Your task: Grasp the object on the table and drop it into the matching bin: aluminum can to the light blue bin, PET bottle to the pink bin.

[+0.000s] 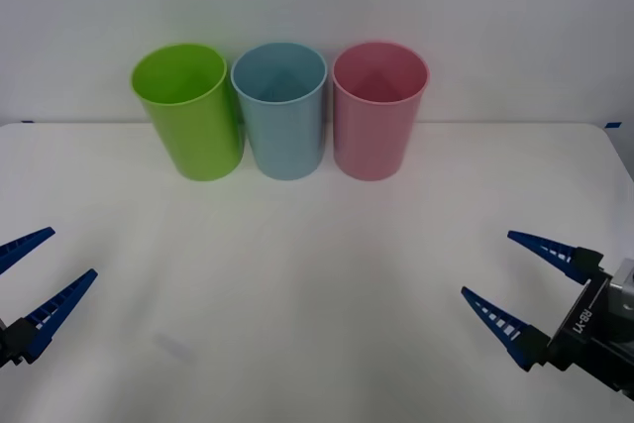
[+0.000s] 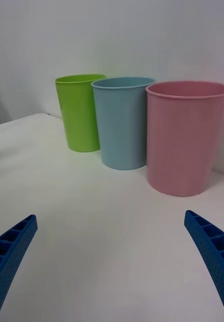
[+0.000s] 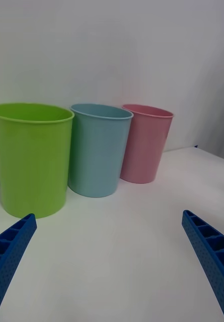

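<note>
The light blue bin point(image 1: 283, 131) point(image 2: 123, 126) point(image 3: 97, 153) stands in the middle of a row at the back of the white table point(image 1: 317, 284). The pink bin point(image 1: 376, 131) point(image 2: 184, 143) point(image 3: 144, 146) is to its right. The object, an aluminum can or PET bottle, is out of view. My left gripper point(image 1: 71, 253) point(image 3: 109, 214) hovers open and holds nothing at the table's front left. My right gripper point(image 1: 487, 264) point(image 2: 110, 215) hovers open and holds nothing at the front right. Both point toward the bins.
A lime green cup point(image 1: 190, 116) point(image 2: 79, 113) point(image 3: 31, 158) stands left of the light blue bin, almost touching it. A white wall rises right behind the row. A faint grey smudge point(image 1: 175, 347) marks the tabletop at the front left.
</note>
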Controlling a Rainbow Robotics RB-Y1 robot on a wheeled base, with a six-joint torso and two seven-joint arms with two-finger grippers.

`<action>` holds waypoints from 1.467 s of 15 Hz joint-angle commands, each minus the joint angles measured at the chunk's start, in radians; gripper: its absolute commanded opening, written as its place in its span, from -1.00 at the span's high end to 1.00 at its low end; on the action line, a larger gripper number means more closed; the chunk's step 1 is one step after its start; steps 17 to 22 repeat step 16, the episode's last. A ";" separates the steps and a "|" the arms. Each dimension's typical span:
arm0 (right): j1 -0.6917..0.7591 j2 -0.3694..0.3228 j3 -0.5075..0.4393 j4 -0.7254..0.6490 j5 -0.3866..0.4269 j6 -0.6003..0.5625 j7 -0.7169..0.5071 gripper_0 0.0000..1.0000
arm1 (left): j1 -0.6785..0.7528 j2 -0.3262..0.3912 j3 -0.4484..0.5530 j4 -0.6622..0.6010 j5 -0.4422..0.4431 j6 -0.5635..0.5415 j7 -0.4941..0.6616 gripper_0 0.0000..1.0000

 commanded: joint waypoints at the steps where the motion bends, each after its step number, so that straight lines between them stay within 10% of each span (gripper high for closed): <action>1: 0.032 0.000 -0.034 0.001 -0.017 -0.021 0.018 -1.00 | 0.000 0.000 0.000 0.000 0.000 0.000 0.000 -1.00; 22: 0.140 0.000 -0.109 -0.001 -0.079 -0.082 0.083 -1.00 | 0.000 0.000 0.000 0.000 0.000 0.000 0.000 -1.00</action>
